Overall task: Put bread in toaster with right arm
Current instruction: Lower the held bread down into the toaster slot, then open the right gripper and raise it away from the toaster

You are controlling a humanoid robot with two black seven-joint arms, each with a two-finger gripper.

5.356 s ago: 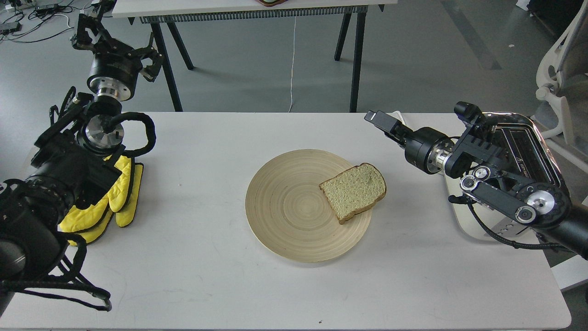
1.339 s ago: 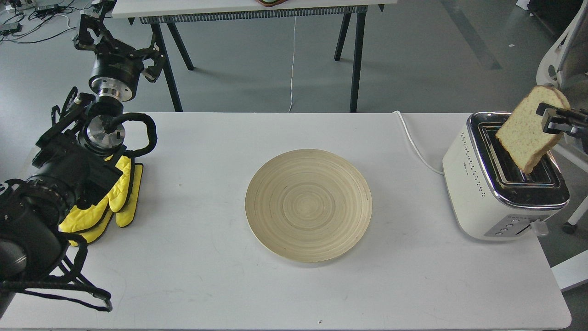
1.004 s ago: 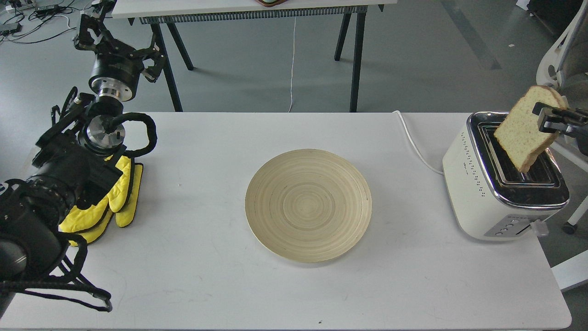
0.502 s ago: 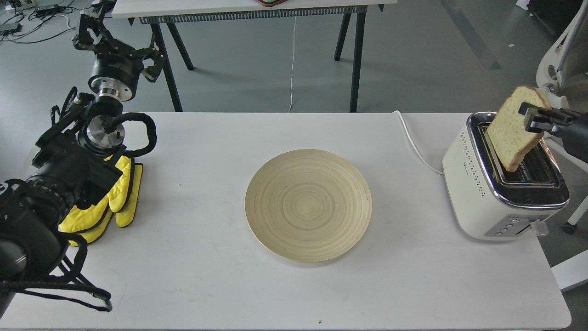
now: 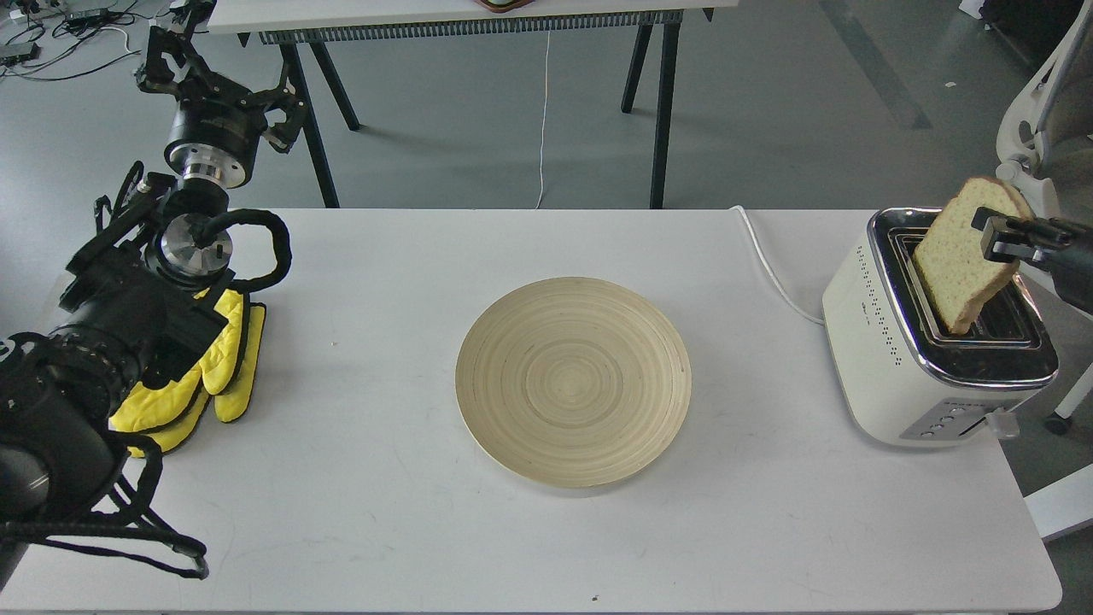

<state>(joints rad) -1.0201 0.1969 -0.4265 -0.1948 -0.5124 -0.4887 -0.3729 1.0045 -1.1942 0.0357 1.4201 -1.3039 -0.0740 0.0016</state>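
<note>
Holding the bread (image 5: 958,259) by its top right edge, our right gripper (image 5: 996,240) is clamped on the slice, which hangs tilted, with its lower corner at the mouth of a slot of the toaster (image 5: 888,359). We grip it high so the lower part is free to go into the slot. The slice is not yet upright, so we judge it needs straightening before going down. Our left gripper (image 5: 224,84) rests far left over the floor, open and empty. The plate (image 5: 572,381) is bare.
</note>
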